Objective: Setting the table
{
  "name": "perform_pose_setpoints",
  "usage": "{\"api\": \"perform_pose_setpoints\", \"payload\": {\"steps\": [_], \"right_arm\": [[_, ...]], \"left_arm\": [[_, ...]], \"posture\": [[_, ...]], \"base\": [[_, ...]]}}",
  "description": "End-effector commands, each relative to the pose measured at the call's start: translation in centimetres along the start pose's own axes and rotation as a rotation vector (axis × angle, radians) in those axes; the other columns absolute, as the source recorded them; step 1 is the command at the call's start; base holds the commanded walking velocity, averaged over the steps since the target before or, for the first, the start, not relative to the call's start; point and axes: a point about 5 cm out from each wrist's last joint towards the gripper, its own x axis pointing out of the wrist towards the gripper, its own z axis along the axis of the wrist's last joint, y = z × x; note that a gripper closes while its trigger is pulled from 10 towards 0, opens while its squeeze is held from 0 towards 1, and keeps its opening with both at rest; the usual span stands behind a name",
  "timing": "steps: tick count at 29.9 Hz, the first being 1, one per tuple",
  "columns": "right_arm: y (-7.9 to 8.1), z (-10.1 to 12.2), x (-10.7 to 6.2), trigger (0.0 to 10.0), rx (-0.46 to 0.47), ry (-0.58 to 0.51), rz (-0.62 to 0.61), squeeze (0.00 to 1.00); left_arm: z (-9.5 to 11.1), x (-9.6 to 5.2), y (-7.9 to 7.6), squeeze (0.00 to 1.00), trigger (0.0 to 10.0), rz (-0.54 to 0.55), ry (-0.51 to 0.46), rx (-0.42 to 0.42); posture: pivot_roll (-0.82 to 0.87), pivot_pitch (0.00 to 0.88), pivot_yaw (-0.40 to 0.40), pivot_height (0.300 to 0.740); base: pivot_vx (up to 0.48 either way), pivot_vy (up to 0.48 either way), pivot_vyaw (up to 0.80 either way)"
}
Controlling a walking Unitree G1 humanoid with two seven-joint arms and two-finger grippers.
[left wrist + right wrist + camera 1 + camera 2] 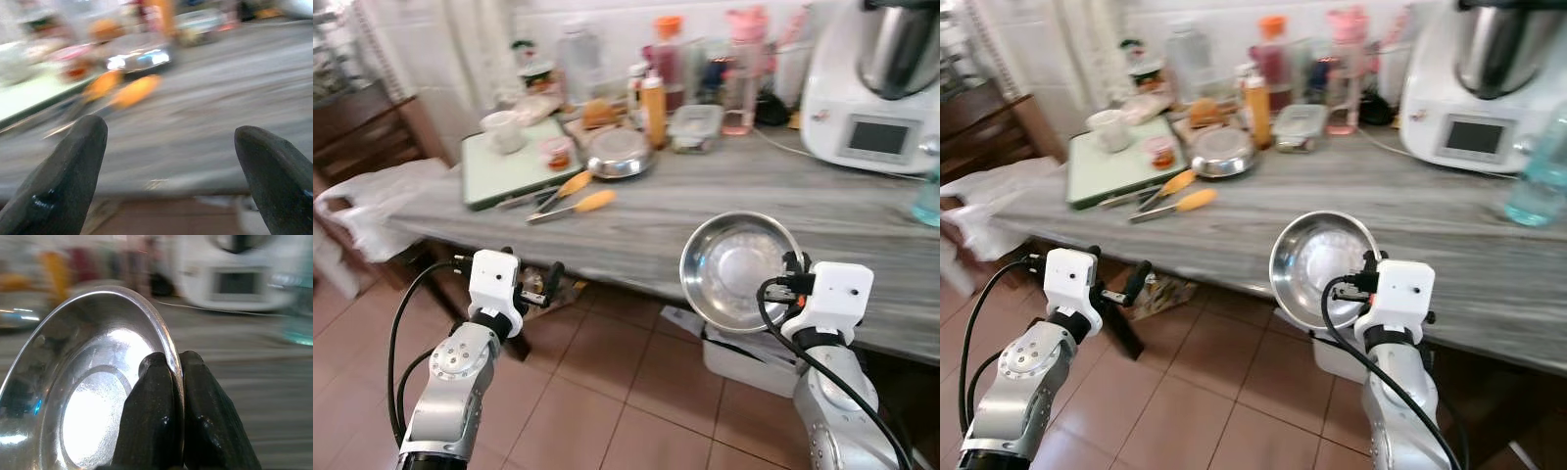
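Note:
My right gripper (790,277) is shut on the rim of a shiny steel bowl (739,270), holding it tilted on edge in front of the grey table (724,211). The right wrist view shows both fingers (151,411) pinching the steel bowl (93,401) by its rim. My left gripper (548,284) stands open in front of the table's front edge, with nothing between its fingers (68,171). On the table lie two orange-handled utensils (573,204) and a second steel bowl (619,153).
A green cutting board (514,162) carries a white cup (504,130). Bottles and containers (695,127) crowd the back, with a white kitchen machine (871,88) at far right. A white plastic bag (367,206) hangs at the left end. Below is tiled floor (607,392).

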Motion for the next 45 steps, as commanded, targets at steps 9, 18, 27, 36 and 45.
{"api": "perform_pose_setpoints", "payload": {"steps": [9, 18, 27, 36, 45], "right_arm": [[1.1, 0.9, 0.3, 10.0, 0.025, -0.025, 0.035, 0.00], [2.1, 0.9, 0.8, 10.0, 0.046, -0.024, 0.064, 0.00], [1.9, 0.7, 1.8, 10.0, 0.063, -0.013, 0.055, 0.00], [2.1, -1.0, 3.3, 10.0, 0.151, 0.069, 0.039, 0.00], [3.6, -1.4, 4.8, 10.0, 0.202, 0.090, 0.052, 0.00]], "left_arm": [[-0.4, -0.5, 0.0, 0.00, 10.0, -0.018, 0.024, -0.014], [-1.0, -2.0, -1.2, 0.00, 10.0, -0.198, 0.059, -0.058], [-1.0, -2.2, -2.2, 0.00, 10.0, -0.364, 0.105, -0.070], [0.1, -1.7, -3.2, 0.00, 10.0, -0.524, 0.117, -0.106], [0.3, -1.5, -4.0, 0.00, 10.0, -0.606, 0.139, -0.110]], "posture": [[-0.06, 0.000, 0.091, 0.740], [-0.05, 0.000, 0.096, 0.740], [-0.04, 0.000, 0.091, 0.740], [-0.02, 0.000, 0.105, 0.740], [-0.01, 0.000, 0.131, 0.740]], "base": [[0.150, 0.000, 0.00], [0.000, 0.000, 0.00], [0.000, 0.000, 0.00], [0.000, 0.000, 0.00], [0.000, 0.000, 0.00]]}}
